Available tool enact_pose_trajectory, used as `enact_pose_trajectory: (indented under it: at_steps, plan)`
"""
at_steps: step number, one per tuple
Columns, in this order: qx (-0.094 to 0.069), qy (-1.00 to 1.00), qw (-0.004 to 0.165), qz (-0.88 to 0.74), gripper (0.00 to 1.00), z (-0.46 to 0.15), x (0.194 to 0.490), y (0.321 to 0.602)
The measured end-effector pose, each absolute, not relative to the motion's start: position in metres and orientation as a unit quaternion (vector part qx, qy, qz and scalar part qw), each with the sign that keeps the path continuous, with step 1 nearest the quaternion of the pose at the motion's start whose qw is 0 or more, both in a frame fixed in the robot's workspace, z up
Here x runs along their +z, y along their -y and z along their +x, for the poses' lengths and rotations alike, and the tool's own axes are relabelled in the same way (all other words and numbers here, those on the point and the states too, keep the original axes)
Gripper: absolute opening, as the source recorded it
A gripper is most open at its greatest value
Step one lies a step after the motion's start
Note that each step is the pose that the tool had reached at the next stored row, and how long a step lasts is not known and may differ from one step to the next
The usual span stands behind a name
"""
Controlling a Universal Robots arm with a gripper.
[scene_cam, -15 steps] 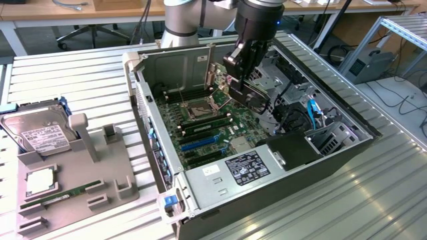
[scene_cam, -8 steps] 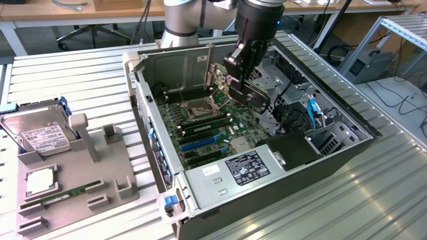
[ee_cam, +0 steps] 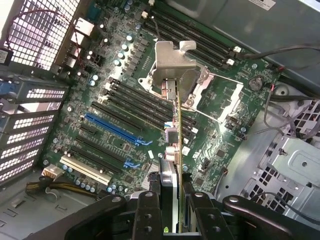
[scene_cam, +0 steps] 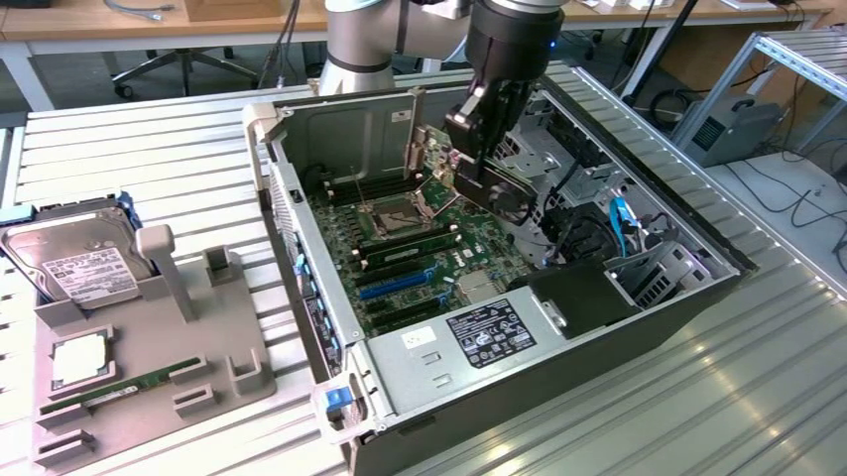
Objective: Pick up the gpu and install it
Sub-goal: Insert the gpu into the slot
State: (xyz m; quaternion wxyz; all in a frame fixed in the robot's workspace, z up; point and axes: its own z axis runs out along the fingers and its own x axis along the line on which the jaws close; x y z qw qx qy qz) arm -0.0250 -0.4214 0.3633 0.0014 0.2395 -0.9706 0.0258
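Hard drive (scene_cam: 82, 260): on the fixture tray (scene_cam: 146, 337), well away from the gripper (scene_cam: 483, 149) on the exterior view's left.
Memory stick (scene_cam: 119, 390): on the same tray, well away from the gripper.
Computer case (scene_cam: 636, 407): open, surrounds the gripper.
Motherboard (scene_cam: 397, 248): directly below the gripper.
Gpu (scene_cam: 510, 193): in the gripper, edge-on over the motherboard, silvery bracket (ee_cam: 172, 62) at the end away from the fingers.
Gripper: fingers (ee_cam: 150, 205) clamped on the gpu.
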Motion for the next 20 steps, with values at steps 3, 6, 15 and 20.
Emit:
enact_pose_trajectory:
  at_steps: [3, 6, 15, 20]
  plan:
    - [0.026, 0.969, 0.001, 0.244, 0.27, -0.0250, 0.3633, 0.4214]
    - [0.026, 0.969, 0.001, 0.248, 0.27, -0.0250, 0.3633, 0.4215]
    - [0.026, 0.966, 0.001, 0.258, 0.27, -0.0250, 0.3632, 0.4214]
    - [0.026, 0.964, 0.001, 0.266, 0.27, -0.0250, 0.3631, 0.4214]
